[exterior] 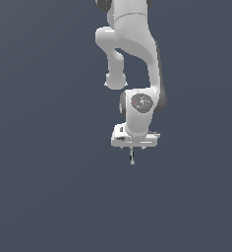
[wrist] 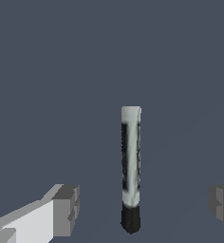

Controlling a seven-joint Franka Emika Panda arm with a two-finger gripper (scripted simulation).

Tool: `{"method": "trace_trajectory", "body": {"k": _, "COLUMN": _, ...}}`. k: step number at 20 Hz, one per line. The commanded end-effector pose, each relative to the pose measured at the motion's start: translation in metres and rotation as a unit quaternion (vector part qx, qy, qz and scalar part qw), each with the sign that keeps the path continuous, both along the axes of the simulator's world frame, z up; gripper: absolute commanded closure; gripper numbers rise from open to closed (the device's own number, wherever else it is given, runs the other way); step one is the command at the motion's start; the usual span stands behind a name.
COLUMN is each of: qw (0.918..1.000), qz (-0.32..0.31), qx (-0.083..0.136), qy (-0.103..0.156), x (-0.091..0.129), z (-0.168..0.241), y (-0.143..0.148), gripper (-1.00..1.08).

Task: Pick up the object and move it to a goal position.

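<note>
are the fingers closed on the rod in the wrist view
No, the fingers stand wide apart, with clear gaps either side of the rod.

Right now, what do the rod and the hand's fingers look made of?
Rod: light grey body with dark streaks and a black tip, flat matte; possibly plastic, like a marker, but the render leaves it open. Fingers: mid-grey blocky pads, matte, could be rubber or plastic. The hand is glossy white, like painted shell. The rod sits between the fingers, not touching them.
</note>
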State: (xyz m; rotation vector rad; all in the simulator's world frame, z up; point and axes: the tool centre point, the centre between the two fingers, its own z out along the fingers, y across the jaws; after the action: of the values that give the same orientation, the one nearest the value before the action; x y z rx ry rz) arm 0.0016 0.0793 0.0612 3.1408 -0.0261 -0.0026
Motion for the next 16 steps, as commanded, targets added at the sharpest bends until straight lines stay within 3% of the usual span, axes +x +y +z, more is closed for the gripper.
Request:
{"method": "trace_trajectory", "body": {"k": 1, "qw": 1.0000, "qz": 0.000, "qx": 0.000, "qy": 0.000, "x": 0.000, "z": 0.000, "y": 0.000, "gripper": -0.92}}
{"method": "trace_trajectory", "body": {"k": 16, "qw": 1.0000, "qz": -0.001, "qx": 0.000, "qy": -0.001, "x": -0.001, "z": -0.049, "y": 0.001, "gripper": -0.92}}
